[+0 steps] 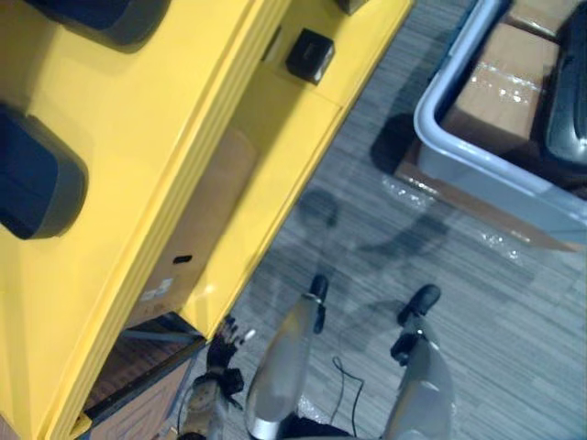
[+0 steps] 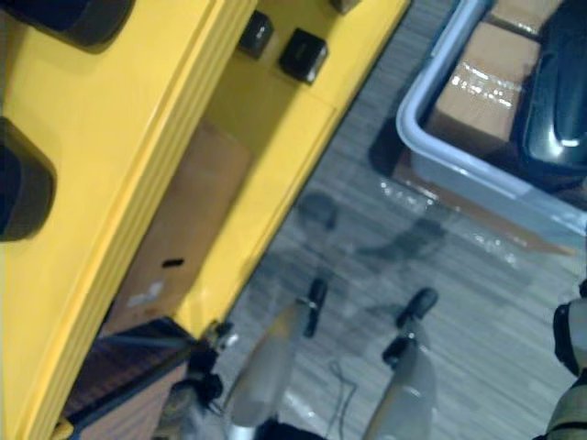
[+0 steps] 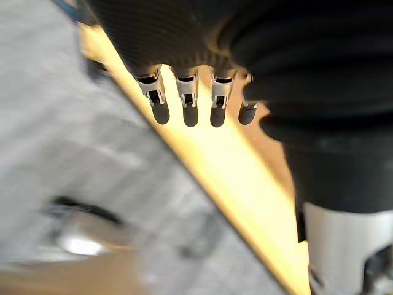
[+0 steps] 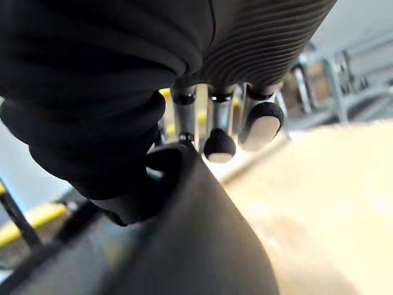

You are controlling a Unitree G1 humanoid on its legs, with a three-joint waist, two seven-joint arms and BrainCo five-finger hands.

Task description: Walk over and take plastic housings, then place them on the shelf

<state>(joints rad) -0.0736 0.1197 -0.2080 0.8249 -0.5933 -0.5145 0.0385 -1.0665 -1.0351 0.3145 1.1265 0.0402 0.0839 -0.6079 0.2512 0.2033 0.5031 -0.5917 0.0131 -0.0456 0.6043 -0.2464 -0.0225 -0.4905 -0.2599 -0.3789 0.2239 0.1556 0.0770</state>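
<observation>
Two dark plastic housings (image 1: 32,179) (image 1: 110,18) lie on top of the yellow shelf (image 1: 138,119) at the left. Another black housing (image 2: 555,92) rests in the grey bin (image 1: 477,156) at the upper right. My left hand (image 1: 225,344) hangs by the shelf's lower corner, its fingers (image 3: 187,104) straight and holding nothing. At the right edge is part of my right arm (image 2: 570,335). In the right wrist view its fingers (image 4: 219,144) and thumb curl over the rim of a smooth dark housing (image 4: 196,246).
A small black box (image 1: 310,55) sits on a lower yellow shelf level. A cardboard sheet (image 1: 197,229) lies inside the shelf. The bin also holds cardboard boxes (image 1: 500,87) and stands on a flat board. Grey striped carpet (image 1: 413,266) lies between shelf and bin.
</observation>
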